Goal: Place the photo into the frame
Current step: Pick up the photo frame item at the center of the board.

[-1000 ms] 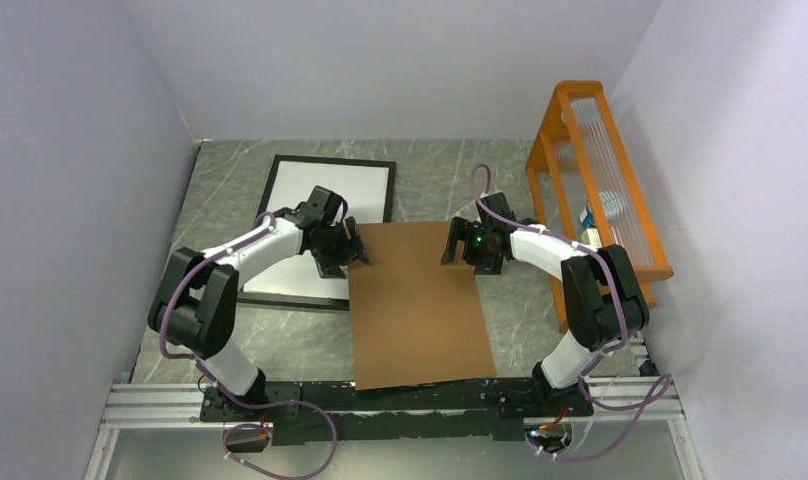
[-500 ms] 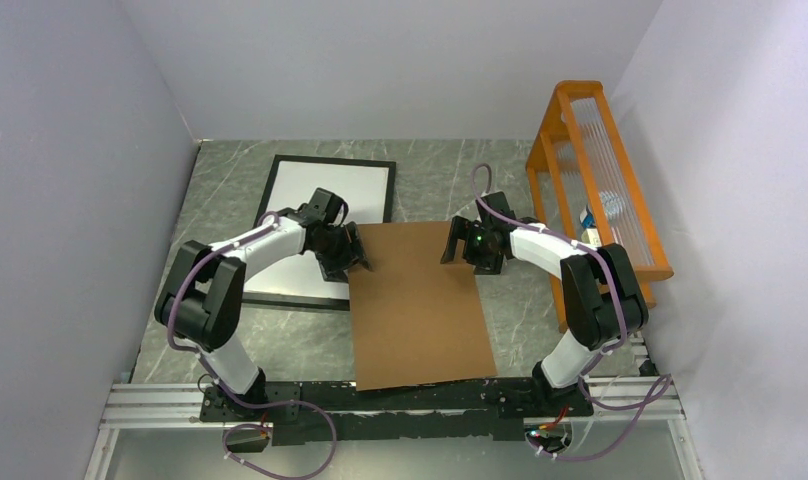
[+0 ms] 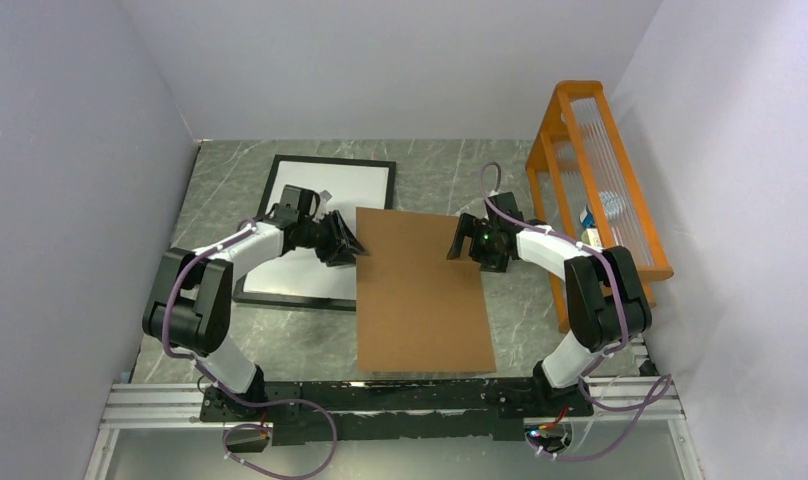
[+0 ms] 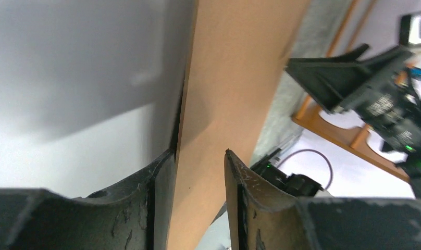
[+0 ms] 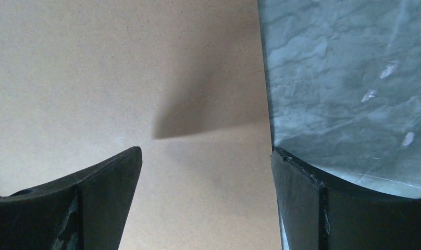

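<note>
A plain brown board [image 3: 420, 300] is mid-table, its left edge raised; the photo is out of view. At the back left lies the frame [image 3: 335, 160], a black rectangle with a white sheet [image 3: 350, 190] inside it. My left gripper [image 3: 352, 245] reaches in from the left and straddles the board's left edge [image 4: 234, 62]. Its jaws [image 4: 199, 152] stand partly apart, one finger above the board and one below. My right gripper [image 3: 467, 238] hovers wide open over the board's right edge [image 5: 94, 62], fingers [image 5: 207, 150] apart and holding nothing.
An orange wooden rack [image 3: 590, 170] stands along the right wall. Grey walls close in on the left, back and right. The marble table top [image 3: 520, 300] shows beside the board. A metal rail [image 3: 160, 400] runs along the near edge.
My left arm rose a little, its jaws narrowing around the board's left edge. The board slid a little toward the back. My right gripper barely moved.
</note>
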Controlling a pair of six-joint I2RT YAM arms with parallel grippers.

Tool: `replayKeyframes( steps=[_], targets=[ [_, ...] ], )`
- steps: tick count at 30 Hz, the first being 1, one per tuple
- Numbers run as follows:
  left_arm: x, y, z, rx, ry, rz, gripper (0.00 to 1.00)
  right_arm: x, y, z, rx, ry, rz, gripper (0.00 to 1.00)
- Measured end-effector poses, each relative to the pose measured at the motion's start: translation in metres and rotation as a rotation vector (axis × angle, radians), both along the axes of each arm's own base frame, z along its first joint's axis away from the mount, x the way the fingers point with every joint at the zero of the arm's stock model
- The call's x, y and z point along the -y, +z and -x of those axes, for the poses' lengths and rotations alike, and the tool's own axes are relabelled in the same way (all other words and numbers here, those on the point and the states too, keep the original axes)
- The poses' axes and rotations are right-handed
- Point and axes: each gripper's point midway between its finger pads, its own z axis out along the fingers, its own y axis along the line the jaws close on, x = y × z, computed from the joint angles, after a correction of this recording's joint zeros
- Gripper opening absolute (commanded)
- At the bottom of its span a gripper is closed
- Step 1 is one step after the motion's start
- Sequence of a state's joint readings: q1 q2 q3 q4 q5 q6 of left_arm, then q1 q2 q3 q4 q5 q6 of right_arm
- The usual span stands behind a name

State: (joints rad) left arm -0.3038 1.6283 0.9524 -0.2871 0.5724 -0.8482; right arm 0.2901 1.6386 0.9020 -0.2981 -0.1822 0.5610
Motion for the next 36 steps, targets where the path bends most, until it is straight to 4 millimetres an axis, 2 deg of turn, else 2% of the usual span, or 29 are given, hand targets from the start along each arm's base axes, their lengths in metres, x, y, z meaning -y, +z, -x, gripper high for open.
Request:
replayKeyframes(
  steps=[5, 11, 16, 21, 26, 28, 30, 32, 36],
  targets=[
    [0.014, 0.028, -0.013, 0.102, -0.058, 0.142, 0.39, 0.006, 0.000, -0.004, 0.023, -0.019, 0.004, 0.97],
    [0.047, 0.068, 0.000, 0.174, -0.214, 0.328, 0.36, -0.015, 0.005, 0.001, 0.028, 0.016, -0.114, 0.96],
    [0.047, 0.073, -0.001, 0.171, -0.236, 0.342, 0.27, -0.017, 0.007, 0.001, 0.021, 0.011, -0.155, 0.96],
    [0.045, 0.082, -0.003, 0.176, -0.262, 0.296, 0.03, -0.020, 0.011, 0.002, 0.020, 0.006, -0.176, 0.96],
    [0.036, 0.086, -0.005, 0.162, -0.279, 0.221, 0.02, -0.017, 0.022, 0.005, 0.031, -0.002, -0.168, 0.99],
    [0.035, 0.096, -0.008, 0.188, -0.296, 0.211, 0.02, -0.014, 0.036, 0.004, 0.059, -0.011, -0.179, 0.99],
    [0.034, 0.112, -0.015, 0.238, -0.316, 0.208, 0.03, -0.012, 0.060, -0.001, 0.127, -0.023, -0.202, 0.99],
    [0.033, 0.128, -0.021, 0.284, -0.331, 0.212, 0.03, -0.007, 0.088, -0.008, 0.205, -0.044, -0.227, 0.99],
    [0.027, 0.170, -0.035, 0.368, -0.335, 0.255, 0.02, 0.012, 0.157, -0.028, 0.404, -0.122, -0.300, 0.99]
  ],
)
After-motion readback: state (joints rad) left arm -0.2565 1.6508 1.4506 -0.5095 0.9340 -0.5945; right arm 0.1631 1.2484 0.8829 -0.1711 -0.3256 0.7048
